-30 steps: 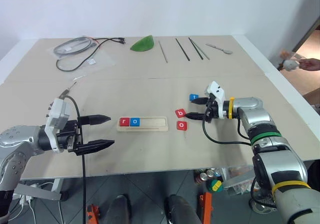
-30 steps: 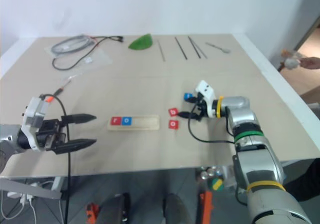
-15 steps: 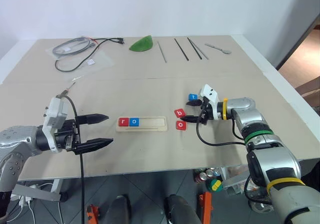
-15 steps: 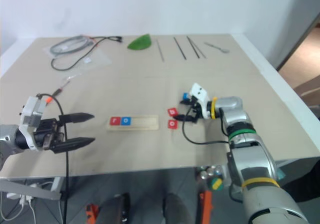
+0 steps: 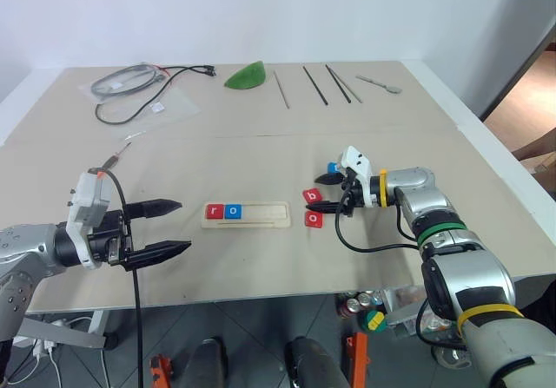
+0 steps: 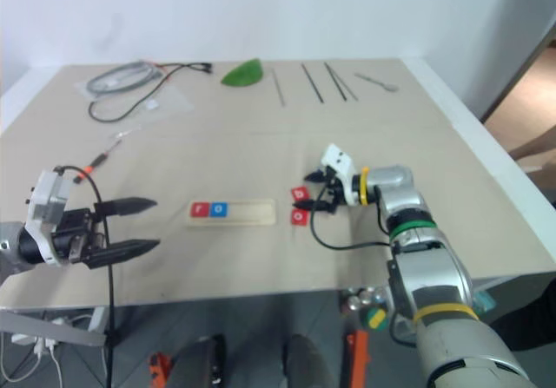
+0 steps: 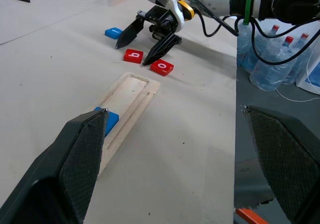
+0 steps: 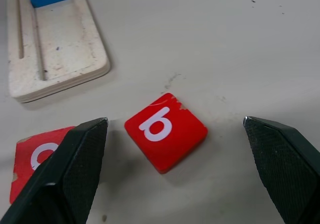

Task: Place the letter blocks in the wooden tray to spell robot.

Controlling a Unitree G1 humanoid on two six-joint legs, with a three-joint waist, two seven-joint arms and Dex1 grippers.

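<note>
Red b block [image 8: 165, 131] – white letter, chipped corner – flat on table between wide-spread right gripper [image 5: 326, 193] fingers.

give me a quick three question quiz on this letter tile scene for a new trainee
1. True or false: the long pale wooden tray already holds two square letter tiles.
2. Which tile lies between the right gripper's open fingers? A) red b tile B) red o tile C) blue tile
3. Fill in: the left gripper is open and holds ____.

Key: 1 true: the red r tile and the blue o tile. 2 A. 3 nothing.
</note>
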